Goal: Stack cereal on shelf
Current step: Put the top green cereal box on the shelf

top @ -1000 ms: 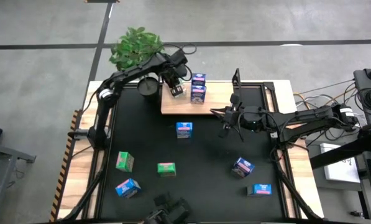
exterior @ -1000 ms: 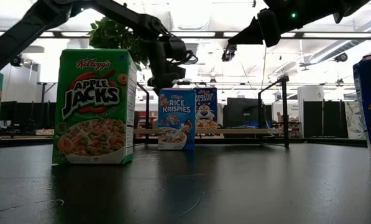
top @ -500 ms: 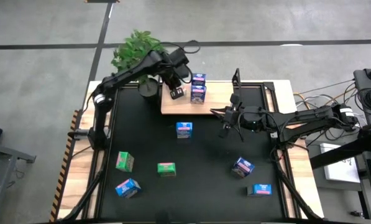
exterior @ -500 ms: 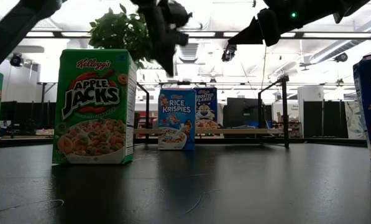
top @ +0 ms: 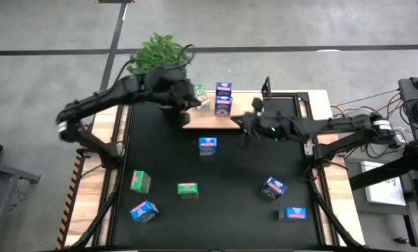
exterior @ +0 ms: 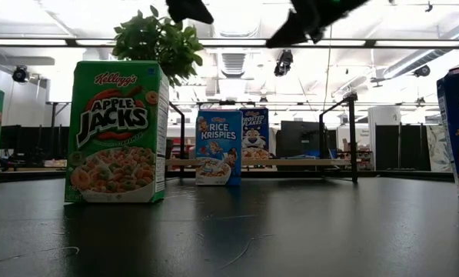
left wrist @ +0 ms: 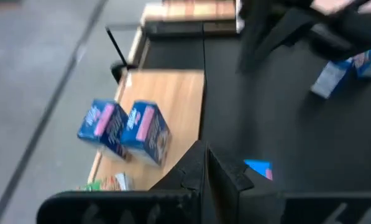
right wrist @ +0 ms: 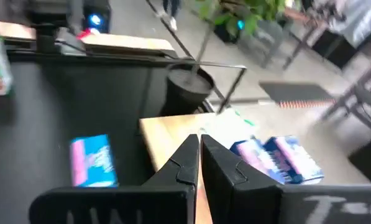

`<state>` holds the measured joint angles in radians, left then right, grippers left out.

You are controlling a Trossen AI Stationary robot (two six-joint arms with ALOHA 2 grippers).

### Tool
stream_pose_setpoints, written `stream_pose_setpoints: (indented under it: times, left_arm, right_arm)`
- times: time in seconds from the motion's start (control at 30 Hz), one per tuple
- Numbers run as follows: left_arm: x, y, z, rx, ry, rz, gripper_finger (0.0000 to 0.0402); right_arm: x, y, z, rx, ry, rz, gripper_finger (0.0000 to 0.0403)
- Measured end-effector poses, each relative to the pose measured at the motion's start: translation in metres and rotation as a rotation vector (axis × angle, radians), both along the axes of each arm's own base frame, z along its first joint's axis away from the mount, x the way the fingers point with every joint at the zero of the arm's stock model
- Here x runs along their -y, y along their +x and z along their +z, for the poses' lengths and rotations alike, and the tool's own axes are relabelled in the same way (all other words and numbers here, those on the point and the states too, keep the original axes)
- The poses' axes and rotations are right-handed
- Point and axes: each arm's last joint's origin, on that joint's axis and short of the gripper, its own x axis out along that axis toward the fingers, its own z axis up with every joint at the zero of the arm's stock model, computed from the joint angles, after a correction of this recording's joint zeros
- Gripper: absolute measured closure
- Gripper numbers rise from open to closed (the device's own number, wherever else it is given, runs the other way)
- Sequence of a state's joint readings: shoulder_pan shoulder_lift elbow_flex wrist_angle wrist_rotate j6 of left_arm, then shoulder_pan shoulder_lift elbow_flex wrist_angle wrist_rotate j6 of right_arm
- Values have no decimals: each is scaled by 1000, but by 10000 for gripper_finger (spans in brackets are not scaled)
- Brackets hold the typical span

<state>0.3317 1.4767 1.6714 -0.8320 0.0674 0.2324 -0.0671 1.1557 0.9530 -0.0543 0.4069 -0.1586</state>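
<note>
Both my tools are pinched shut and empty: the left tool (top: 187, 100) hangs over the near-plant end of the shelf (top: 247, 105), the right tool (top: 245, 126) over its front edge. Two blue cartons (top: 223, 97) stand on the shelf. I judge I'm between picks; next my right tool must reach to the green carton at the near-plant end.

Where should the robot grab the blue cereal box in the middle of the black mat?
The blue box stands upright alone on the mat, nothing touching it. Probably best to come straight down from above and pinch its two wide flat faces near the top, since those faces are close together and flat for the fingers.
</note>
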Motion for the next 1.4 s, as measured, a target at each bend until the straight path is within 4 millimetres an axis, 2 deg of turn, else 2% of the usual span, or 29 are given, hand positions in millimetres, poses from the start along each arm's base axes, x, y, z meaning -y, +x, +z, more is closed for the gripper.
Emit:
stream_pose_setpoints:
  times: [0.1,0.2,0.37,0.57,0.7,0.73,0.87,1.07,1.2,1.33,1.4]
  left_arm:
    - [7,-19,-13,83,28,3,402]
    - [13,-38,-23,172,59,9,402]
    - [22,-68,-31,326,191,35,402]
    - [27,-91,-50,364,304,75,402]
    - [30,-99,-65,347,295,79,402]
    - [30,-101,-67,345,293,81,402]
    - [31,-107,-73,333,310,130,402]
    - [30,-111,-77,326,329,153,402]
    - [28,-108,-81,303,324,154,402]
    - [28,-107,-84,292,322,153,402]
    - [28,-107,-84,292,322,154,402]
  right_arm:
    - [19,18,23,-87,44,-5,394]
    - [47,38,42,-173,113,59,394]
    - [118,66,70,-205,201,105,394]
    - [212,97,76,-150,208,-16,394]
    - [250,113,76,-88,212,-73,394]
    - [256,118,70,-81,219,-79,394]
    - [264,124,52,-50,211,-95,394]
    - [259,131,39,-76,214,1,394]
    - [239,146,19,-130,258,83,394]
    - [208,163,2,-228,227,171,394]
    - [191,169,-5,-305,192,158,394]
